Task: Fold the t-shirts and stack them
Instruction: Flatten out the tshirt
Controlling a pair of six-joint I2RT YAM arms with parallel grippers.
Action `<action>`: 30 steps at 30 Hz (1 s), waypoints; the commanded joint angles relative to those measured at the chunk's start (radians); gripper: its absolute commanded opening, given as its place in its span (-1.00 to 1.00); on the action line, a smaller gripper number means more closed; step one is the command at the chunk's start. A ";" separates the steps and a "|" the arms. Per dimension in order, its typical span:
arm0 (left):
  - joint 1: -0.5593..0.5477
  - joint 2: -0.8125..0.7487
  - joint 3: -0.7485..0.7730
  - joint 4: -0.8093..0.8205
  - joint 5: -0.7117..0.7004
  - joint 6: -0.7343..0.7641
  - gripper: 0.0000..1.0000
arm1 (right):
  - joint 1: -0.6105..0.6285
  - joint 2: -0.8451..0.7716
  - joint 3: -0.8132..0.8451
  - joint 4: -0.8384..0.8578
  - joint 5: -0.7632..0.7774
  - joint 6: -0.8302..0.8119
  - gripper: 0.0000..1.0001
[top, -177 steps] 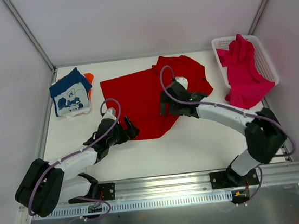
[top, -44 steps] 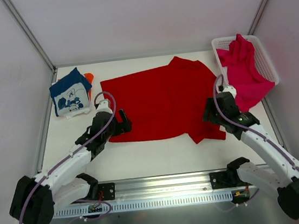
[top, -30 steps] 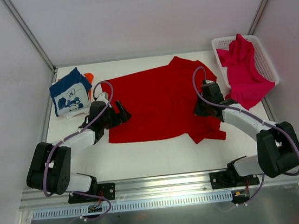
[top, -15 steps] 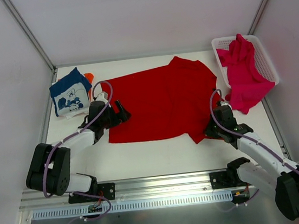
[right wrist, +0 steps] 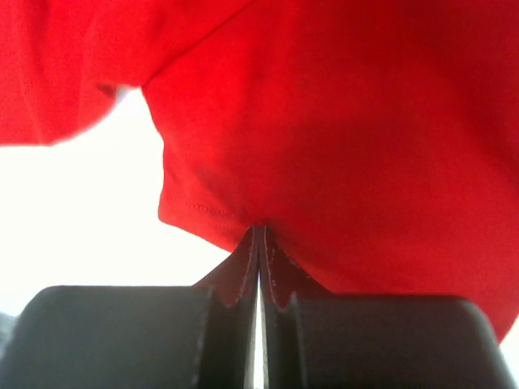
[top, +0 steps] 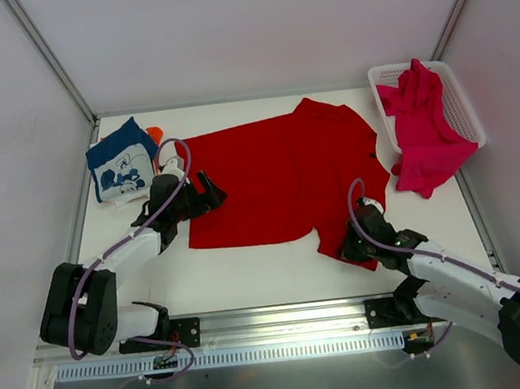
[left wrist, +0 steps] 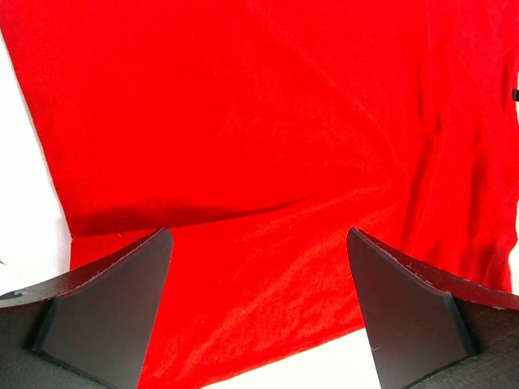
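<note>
Light falls bright and even from overhead. The white table (top: 251, 271) nearly washes out, and shadows on it are faint. In my left wrist view the red t-shirt (left wrist: 268, 121) is fairly sharp, with one dark shadow band across it just beyond my left fingers (left wrist: 105, 316). My right wrist view is soft: the cloth is blurred close up and the table is blown to pure white.

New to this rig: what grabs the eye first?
A plain bright red cloth t-shirt lies spread across the table. The right claw is shut on its near right corner; the left claw stands open over its left edge. A magenta-pink cloth shirt spills from the white plastic mesh basket, far right.
</note>
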 commanded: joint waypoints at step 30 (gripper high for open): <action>0.001 -0.058 -0.080 0.040 -0.049 -0.068 -0.11 | 0.681 -0.171 0.457 -0.804 0.812 0.319 0.99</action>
